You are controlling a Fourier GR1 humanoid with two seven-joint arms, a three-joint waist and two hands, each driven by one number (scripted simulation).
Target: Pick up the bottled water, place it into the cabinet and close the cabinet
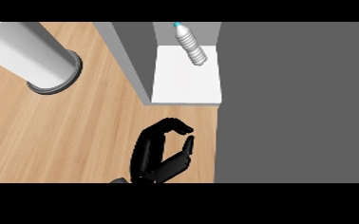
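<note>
The bottled water point(191, 45), clear with a blue cap, stands leaning on the white shelf point(184, 83) inside the open cabinet, toward the back right. My left hand point(157, 152) is over the wooden counter just in front of the cabinet opening, well apart from the bottle. Its fingers and thumb are curled into a C shape with nothing between them. The cabinet door point(288, 104) is a large dark grey panel swung open at the right. My right hand does not show.
A tall grey cylinder point(38, 57) with a darker base ring stands on the wooden counter point(70, 133) at the upper left. The cabinet's grey side wall point(129, 59) runs between the counter and the shelf.
</note>
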